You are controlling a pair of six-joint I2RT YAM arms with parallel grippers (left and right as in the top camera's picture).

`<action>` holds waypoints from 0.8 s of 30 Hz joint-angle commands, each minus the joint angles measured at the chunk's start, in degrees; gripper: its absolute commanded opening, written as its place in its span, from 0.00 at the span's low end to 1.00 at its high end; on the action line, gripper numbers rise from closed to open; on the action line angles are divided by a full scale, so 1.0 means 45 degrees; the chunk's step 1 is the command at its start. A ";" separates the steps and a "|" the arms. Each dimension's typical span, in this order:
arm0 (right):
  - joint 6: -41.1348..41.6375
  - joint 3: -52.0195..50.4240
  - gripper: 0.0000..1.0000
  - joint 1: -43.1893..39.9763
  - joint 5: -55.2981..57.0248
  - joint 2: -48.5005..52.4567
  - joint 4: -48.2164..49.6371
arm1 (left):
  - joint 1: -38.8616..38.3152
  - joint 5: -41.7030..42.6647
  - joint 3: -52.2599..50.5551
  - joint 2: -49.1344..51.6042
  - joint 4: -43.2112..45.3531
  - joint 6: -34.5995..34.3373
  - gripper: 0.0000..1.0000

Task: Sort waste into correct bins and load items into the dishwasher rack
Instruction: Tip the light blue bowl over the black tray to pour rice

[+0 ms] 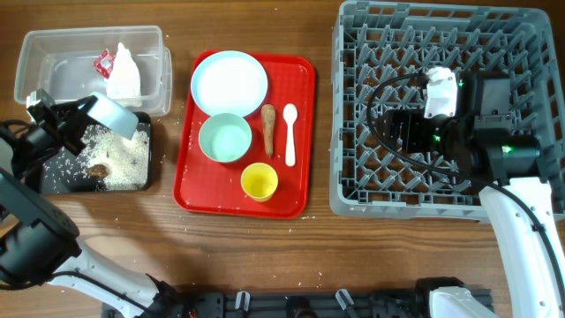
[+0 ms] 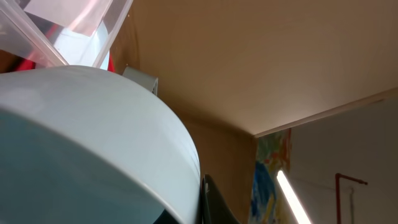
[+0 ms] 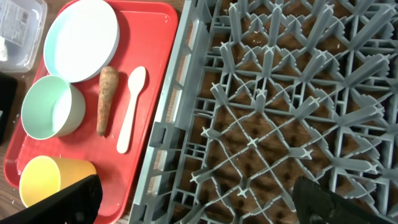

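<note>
My left gripper (image 1: 81,122) is shut on a pale blue bowl (image 1: 113,115), holding it tipped over the black tray (image 1: 53,181). The tray holds rice grains (image 1: 124,157) and a small brown lump (image 1: 97,170). The bowl (image 2: 81,143) fills the left wrist view, with one dark finger (image 2: 214,205) against its rim. The clear tub (image 1: 53,53) holds crumpled white paper (image 1: 124,75) with a red wrapper (image 1: 105,62). My right gripper (image 1: 381,124) is open and empty above the grey dishwasher rack (image 1: 353,190), with fingers wide apart in the right wrist view (image 3: 199,208).
A red tray (image 1: 300,88) holds a white plate (image 1: 229,81), a pale green bowl (image 1: 225,139), a yellow cup (image 1: 259,181), a brown food stick (image 1: 267,128) and a white spoon (image 1: 290,134). Loose rice grains lie on the table near the red tray.
</note>
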 commanded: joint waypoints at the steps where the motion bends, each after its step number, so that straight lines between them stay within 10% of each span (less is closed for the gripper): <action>1: 0.0180 0.0233 0.99 -0.0015 0.0112 0.0107 -0.0019 | 0.0083 0.0432 0.0170 0.0039 -0.0049 -0.0306 0.04; 11: 0.0199 0.0233 0.99 -0.0015 0.0107 0.0107 -0.0053 | 0.0107 -0.1326 0.0170 0.0034 0.1292 0.0549 0.04; 24: 0.0228 0.0233 0.99 -0.0015 0.0112 0.0107 -0.0102 | 0.0219 -0.0083 0.0185 -0.1112 -0.3730 0.4736 0.04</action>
